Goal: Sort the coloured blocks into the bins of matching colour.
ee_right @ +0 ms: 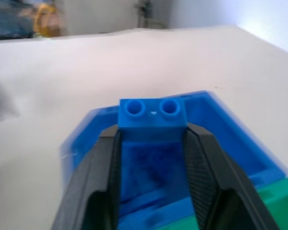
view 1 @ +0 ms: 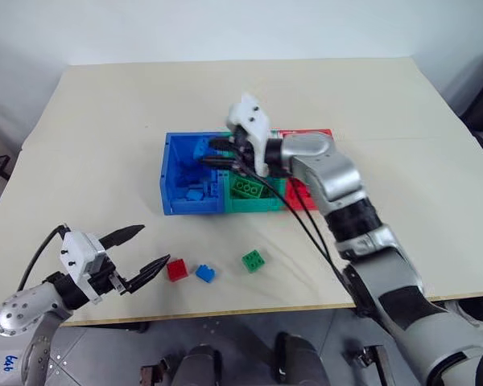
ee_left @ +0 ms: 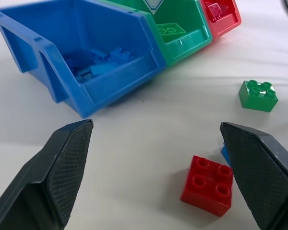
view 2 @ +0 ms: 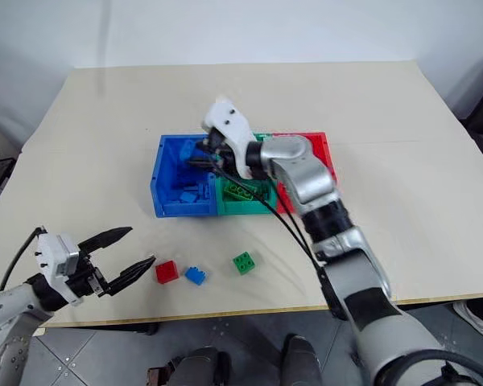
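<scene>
My right gripper [view 1: 219, 153] hangs over the blue bin [view 1: 169, 173], shut on a blue block [ee_right: 152, 113] with two studs showing between its fingers. The blue, green [view 1: 249, 206] and red [view 1: 312, 133] bins stand joined in a row mid-table. Several blue blocks [view 1: 195, 193] lie in the blue bin, a green block [view 1: 247, 188] in the green bin and a red one [ee_left: 216, 9] in the red bin. Near the front edge lie a red block [view 1: 177, 269], a blue block [view 1: 205, 273] and a green block [view 1: 253, 260]. My left gripper [view 1: 141, 248] is open just left of the red block.
The table's front edge [view 1: 249, 307] runs close in front of the three loose blocks. A black cable [view 1: 310, 233] runs along my right arm above the table.
</scene>
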Robot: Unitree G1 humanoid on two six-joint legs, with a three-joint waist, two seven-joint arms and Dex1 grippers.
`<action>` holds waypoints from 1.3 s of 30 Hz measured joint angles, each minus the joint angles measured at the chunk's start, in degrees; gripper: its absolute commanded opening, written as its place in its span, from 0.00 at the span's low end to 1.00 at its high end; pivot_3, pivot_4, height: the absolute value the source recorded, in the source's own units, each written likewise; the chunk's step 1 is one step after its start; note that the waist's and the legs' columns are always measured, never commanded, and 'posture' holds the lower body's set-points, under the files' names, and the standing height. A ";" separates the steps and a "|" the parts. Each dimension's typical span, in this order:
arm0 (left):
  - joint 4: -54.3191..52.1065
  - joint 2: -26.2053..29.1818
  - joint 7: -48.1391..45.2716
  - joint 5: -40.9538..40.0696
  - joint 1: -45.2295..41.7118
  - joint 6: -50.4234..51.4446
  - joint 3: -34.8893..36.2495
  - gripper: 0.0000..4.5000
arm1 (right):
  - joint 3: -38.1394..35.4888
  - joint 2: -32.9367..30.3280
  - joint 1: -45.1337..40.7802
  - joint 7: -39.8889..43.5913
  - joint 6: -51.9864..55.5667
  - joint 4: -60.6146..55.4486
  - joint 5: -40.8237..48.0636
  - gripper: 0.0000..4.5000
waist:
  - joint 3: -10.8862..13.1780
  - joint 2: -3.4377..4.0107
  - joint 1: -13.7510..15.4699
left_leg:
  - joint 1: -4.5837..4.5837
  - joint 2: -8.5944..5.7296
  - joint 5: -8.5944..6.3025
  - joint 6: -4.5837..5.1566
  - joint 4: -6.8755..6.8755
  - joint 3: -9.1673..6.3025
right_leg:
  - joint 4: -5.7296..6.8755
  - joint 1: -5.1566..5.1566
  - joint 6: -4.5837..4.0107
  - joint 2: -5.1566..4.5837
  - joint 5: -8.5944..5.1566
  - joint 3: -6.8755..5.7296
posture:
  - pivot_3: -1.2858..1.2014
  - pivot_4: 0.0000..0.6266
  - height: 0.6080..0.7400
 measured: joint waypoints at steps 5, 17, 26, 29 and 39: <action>-0.01 0.12 0.43 0.10 -0.36 -0.39 0.27 1.00 | -0.16 0.98 -0.29 -0.16 -4.35 5.61 -1.09 0.92 | 0.00 0.00 -0.29 | -0.02 0.00 0.00 0.00 -0.04 0.01 | -0.05 0.00 0.00 0.00 0.00 -0.02 | 0.52 0.24 1.00; 0.56 5.43 -3.55 0.13 -2.41 1.15 -1.50 1.00 | -7.56 -18.03 21.98 19.43 -9.42 -19.16 8.81 1.00 | 0.00 -0.01 0.51 | -0.05 -0.01 -0.04 0.06 -0.02 -0.01 | -0.22 0.11 0.01 -0.01 0.00 -0.12 | 0.52 0.24 1.00; 5.82 7.78 -9.74 4.31 -13.08 -2.50 -9.46 1.00 | -20.15 -33.99 48.33 24.53 -13.98 -32.35 13.17 1.00 | 0.01 0.01 0.40 | 0.08 0.03 -0.06 0.10 -0.03 0.29 | -0.22 0.12 0.00 -0.01 0.00 0.03 | 0.52 0.24 1.00; 7.22 7.66 -10.12 6.10 -15.83 -4.04 -11.82 1.00 | -21.75 -37.74 55.55 27.60 -20.05 -31.37 12.34 1.00 | 0.01 0.01 0.59 | 0.12 0.02 -0.09 0.14 -0.01 0.39 | -0.27 0.16 0.00 -0.02 0.00 0.09 | 0.52 0.24 1.00; 11.79 7.46 -15.16 6.64 -20.28 -7.29 -15.27 1.00 | -17.40 -38.77 53.09 29.12 -25.35 -27.01 10.05 1.00 | 0.01 0.02 0.13 | 0.18 0.09 -0.09 0.16 0.14 0.51 | -0.23 0.14 0.00 -0.01 0.00 0.19 | 0.52 0.24 1.00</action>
